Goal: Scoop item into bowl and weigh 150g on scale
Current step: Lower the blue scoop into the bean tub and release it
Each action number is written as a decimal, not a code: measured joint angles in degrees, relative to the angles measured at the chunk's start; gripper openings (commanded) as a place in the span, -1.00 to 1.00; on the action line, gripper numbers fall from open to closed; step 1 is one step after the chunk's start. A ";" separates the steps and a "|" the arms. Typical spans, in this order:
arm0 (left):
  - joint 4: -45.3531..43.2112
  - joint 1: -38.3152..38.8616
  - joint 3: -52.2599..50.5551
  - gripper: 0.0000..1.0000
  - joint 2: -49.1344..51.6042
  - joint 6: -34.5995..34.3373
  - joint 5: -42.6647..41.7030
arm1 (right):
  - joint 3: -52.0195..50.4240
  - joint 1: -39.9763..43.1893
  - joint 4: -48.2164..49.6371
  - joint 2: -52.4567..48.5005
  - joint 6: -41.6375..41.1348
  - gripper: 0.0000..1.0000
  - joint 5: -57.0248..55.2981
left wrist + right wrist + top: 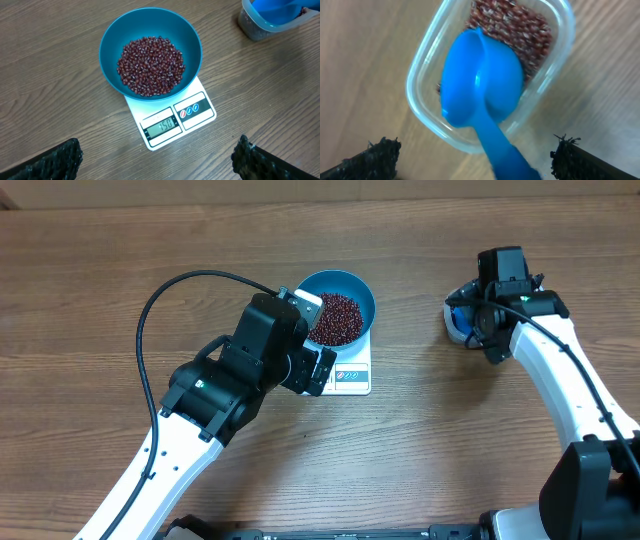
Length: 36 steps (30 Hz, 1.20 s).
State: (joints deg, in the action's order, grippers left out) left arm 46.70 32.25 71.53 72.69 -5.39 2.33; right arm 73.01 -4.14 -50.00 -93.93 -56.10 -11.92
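Nearest the overhead lens, the left arm (pixel 220 390) reaches in from the bottom edge across the wooden table (pixel 420 470), and the right arm (pixel 560 380) comes up along the right side. Between them, left of centre, the blue bowl (pixel 110 45) sits on the white scale (pixel 139 114), covering its back half and leaving the front strip bare. The display (pixel 161 125) shows what looks like 150. Well to the right stands a clear plastic tub (pixel 420 100), apart from the scale. A blue scoop (pixel 480 80) rests in the tub, its handle running out over the rim. Dark red-brown beans (pixel 150 65) lie heaped in the bottom of the bowl, and more show in the tub behind the scoop. The left gripper (pixel 157 162) hangs released above the scale's front edge, fingers wide and grasping nothing. The right gripper (pixel 475 160) is also spread wide over the tub; the scoop handle lies between its fingers, touching neither.
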 measured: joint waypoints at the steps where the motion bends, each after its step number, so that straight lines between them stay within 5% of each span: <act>1: 0.00 0.00 0.00 0.99 0.00 0.00 0.00 | 0.63 0.02 -1.68 0.00 0.98 1.00 -0.04; 12: 0.00 0.00 0.00 0.99 0.00 0.00 0.00 | 8.83 0.02 -10.08 0.44 5.05 0.99 -2.40; 36: 0.00 0.00 0.00 0.99 0.00 0.00 0.00 | 4.37 0.02 -27.98 -0.26 5.57 1.00 -7.17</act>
State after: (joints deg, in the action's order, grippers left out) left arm 46.70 32.25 71.53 72.69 -5.39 2.33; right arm 77.38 -4.12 -77.97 -94.19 -50.52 -19.09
